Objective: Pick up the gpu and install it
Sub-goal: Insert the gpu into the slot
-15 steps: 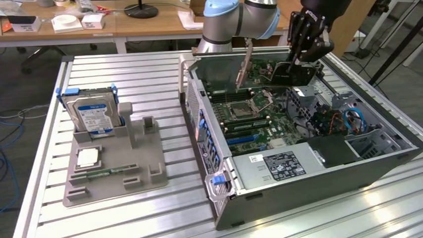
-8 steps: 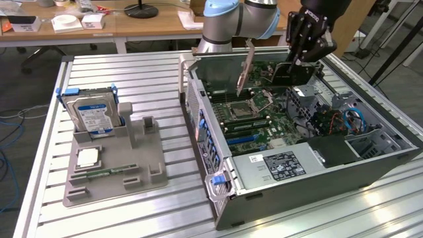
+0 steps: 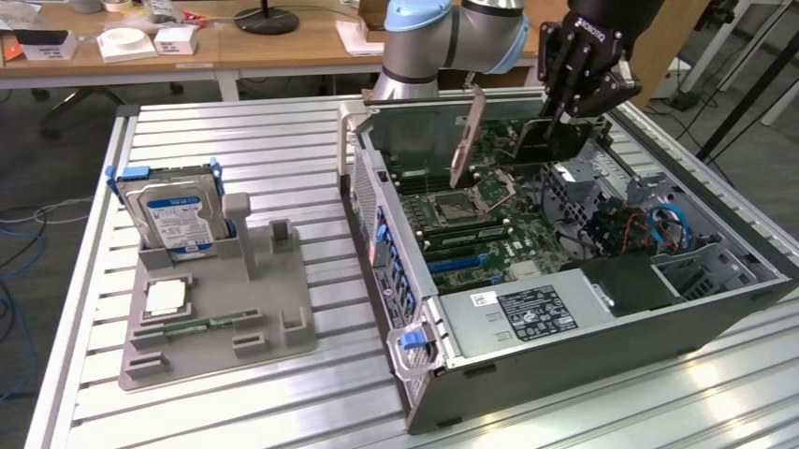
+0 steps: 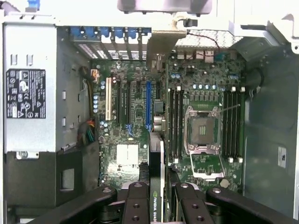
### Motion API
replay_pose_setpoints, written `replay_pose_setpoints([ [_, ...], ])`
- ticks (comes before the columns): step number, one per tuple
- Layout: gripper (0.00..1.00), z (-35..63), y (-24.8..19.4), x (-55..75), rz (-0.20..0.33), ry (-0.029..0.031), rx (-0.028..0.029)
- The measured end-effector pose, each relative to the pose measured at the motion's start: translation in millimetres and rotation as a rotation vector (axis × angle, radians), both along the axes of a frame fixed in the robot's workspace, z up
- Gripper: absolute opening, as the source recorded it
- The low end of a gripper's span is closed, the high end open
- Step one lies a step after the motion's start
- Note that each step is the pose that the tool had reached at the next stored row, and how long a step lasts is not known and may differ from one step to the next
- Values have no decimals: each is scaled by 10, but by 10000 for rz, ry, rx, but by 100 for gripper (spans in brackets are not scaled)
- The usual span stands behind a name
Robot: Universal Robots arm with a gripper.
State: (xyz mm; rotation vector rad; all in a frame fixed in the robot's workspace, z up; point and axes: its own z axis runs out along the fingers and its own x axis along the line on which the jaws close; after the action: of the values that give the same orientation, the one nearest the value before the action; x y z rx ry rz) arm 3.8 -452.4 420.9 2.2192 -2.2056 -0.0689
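The gpu [image 3: 553, 140] hangs on edge over the open computer case [image 3: 387, 234], and my gripper [image 3: 577, 110] is shut on its upper edge. Its narrow metal bracket [image 3: 467, 140] slants down toward the motherboard [image 3: 481, 229]. In the wrist view the gpu [image 4: 158, 179] appears edge-on between the black fingers [image 4: 136, 205], with its bracket [image 4: 161, 42] at the far end. It is lined up close beside the blue slot [image 4: 148, 105] and is held above the board.
The case lies on its side on a slatted metal table [image 3: 287, 140], with the power supply [image 3: 525, 313] at the near end. A grey fixture [image 3: 262, 318] at the exterior view's left holds a hard drive [image 3: 181, 210], a processor chip [image 3: 165, 297] and a memory stick [image 3: 200, 327].
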Motion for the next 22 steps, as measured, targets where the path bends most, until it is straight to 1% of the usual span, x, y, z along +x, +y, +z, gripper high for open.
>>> replay_pose_setpoints([
  [6,26,0,0,0,661,-1,1],
  [9,26,0,0,0,673,-1,0],
  [10,26,-1,0,1,671,-14,0],
  [13,26,-4,1,-1,615,-132,8],
  [15,26,-8,0,-2,574,-200,14],
  [17,26,-14,0,-2,532,-254,35],
  [19,26,-20,0,-2,478,-289,50],
  [22,26,-26,0,-3,296,-302,51],
])
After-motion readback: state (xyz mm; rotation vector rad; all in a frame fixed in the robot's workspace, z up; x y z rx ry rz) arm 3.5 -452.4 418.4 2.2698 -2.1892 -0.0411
